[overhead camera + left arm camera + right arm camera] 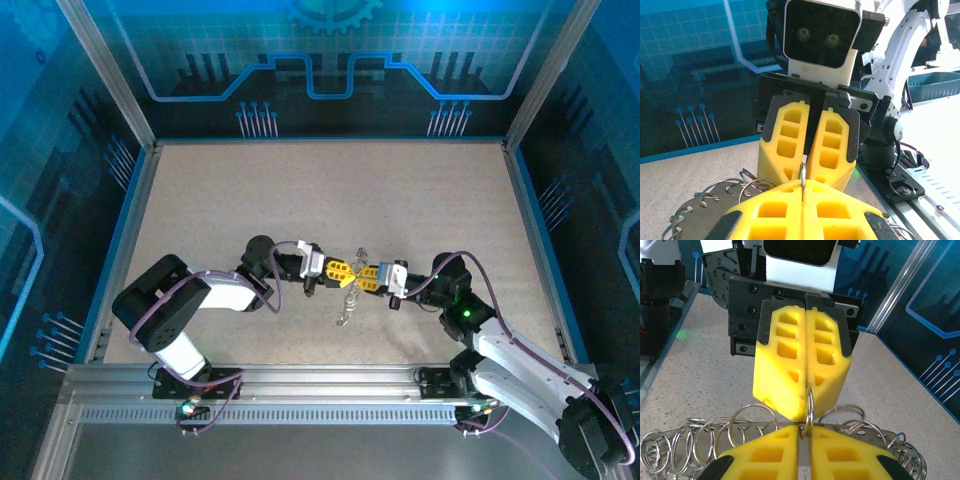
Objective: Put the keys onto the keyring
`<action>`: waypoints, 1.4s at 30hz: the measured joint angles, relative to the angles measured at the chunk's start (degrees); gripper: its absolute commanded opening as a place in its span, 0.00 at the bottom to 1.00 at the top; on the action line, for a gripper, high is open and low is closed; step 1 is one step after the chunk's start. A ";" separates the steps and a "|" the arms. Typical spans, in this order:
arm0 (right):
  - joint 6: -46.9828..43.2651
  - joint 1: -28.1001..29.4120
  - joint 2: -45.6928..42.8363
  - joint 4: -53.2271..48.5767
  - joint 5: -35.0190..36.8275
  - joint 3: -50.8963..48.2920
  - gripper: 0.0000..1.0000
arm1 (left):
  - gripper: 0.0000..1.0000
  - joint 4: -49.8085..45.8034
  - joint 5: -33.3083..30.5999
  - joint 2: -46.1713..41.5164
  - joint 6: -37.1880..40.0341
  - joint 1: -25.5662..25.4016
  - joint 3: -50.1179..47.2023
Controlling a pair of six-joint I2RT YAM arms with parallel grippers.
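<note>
My two grippers meet tip to tip over the middle of the table. Between them a small silvery split ring, the keyring (810, 405) (802, 172), stands edge-on. The left gripper (349, 271) (802, 187) is shut on one side of it. Opposite, the right gripper (359, 275) (805, 430) has its yellow fingers pressed in on the other side of the ring, with only a thin slit left between them. The keys are hidden from me.
Under the grippers hangs a grey perforated metal plate (875, 432) (695, 220) carrying several loose silver rings (747, 422), seen from above as a silvery cluster (346, 308). Blue walls (128, 205) and aluminium posts ring the speckled table (330, 190).
</note>
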 measured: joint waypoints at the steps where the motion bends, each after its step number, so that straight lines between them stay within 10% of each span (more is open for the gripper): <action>1: -0.02 0.00 0.00 0.00 0.02 0.00 0.15 | 0.00 0.00 0.00 0.02 0.00 -0.02 0.00; 8: 0.00 -0.02 -0.04 -0.42 0.15 0.00 0.01 | 0.00 0.61 -0.04 0.52 0.31 -0.07 0.02; 11: 0.17 0.00 -0.11 -0.79 0.68 0.00 0.00 | 0.25 0.85 -0.70 0.83 1.25 -0.09 0.00; 17: 0.17 0.00 -0.11 -2.62 3.58 0.61 0.00 | 0.29 -0.48 -3.10 0.59 4.02 -0.81 -0.22; 42: -1.36 0.52 4.46 -10.84 7.21 4.79 0.00 | 0.12 -49.90 -14.56 -11.85 30.67 -1.92 7.32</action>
